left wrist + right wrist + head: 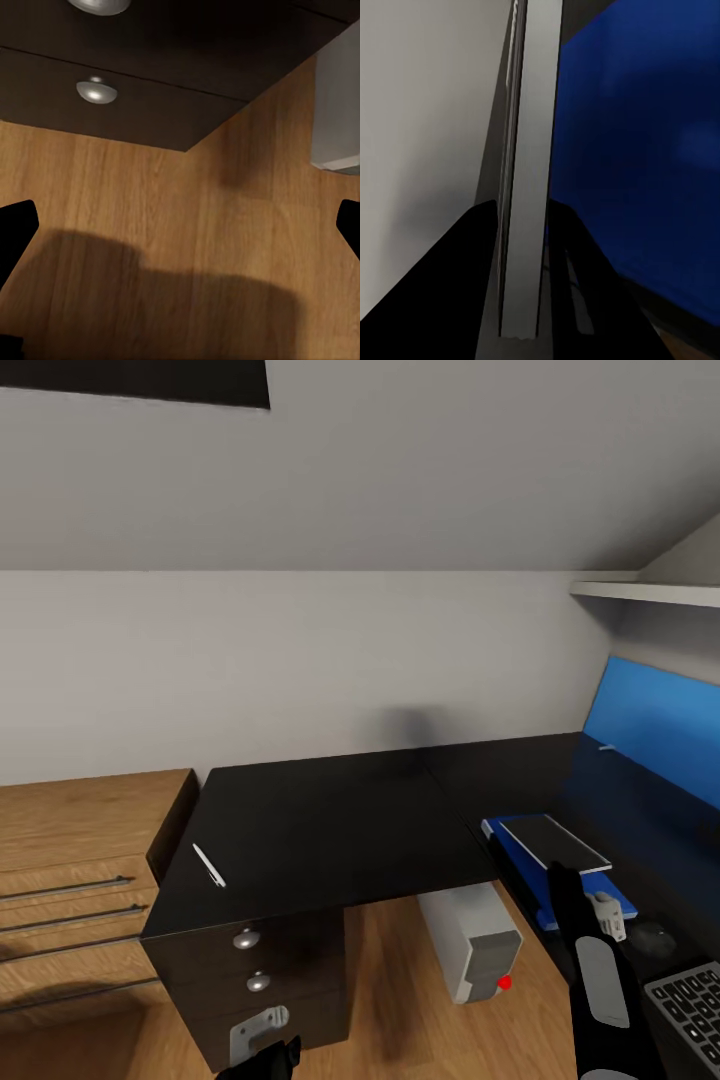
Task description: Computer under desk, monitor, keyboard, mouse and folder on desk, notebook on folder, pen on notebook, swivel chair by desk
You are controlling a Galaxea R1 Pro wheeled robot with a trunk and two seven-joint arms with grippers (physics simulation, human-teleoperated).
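We see the slim grey keyboard with dark keys (690, 1000) cut off at the desk's lower right corner; the dark rounded lump (652, 937) beside it is too dim to name.

Looks down on a wood-plank floor (172, 225), warm oak, grain running lengthwise. Shows a dark drawer unit (142, 90) across the far part of the view, its fronts near black, split by a thin seam. Carries two round silver knobs: one whole knob (96, 91) on the lower drawer front, another knob (97, 5) cut by the picture's edge. Ends the unit at a sharp corner over the planks. Catches a slice of the light-grey computer (337, 105) standing on the floor beside that corner. Casts a broad soft shadow (150, 300) over the nearer planks. Shows two black fingertips (16, 229) at opposite edges, jaws spread wide, nothing between them.
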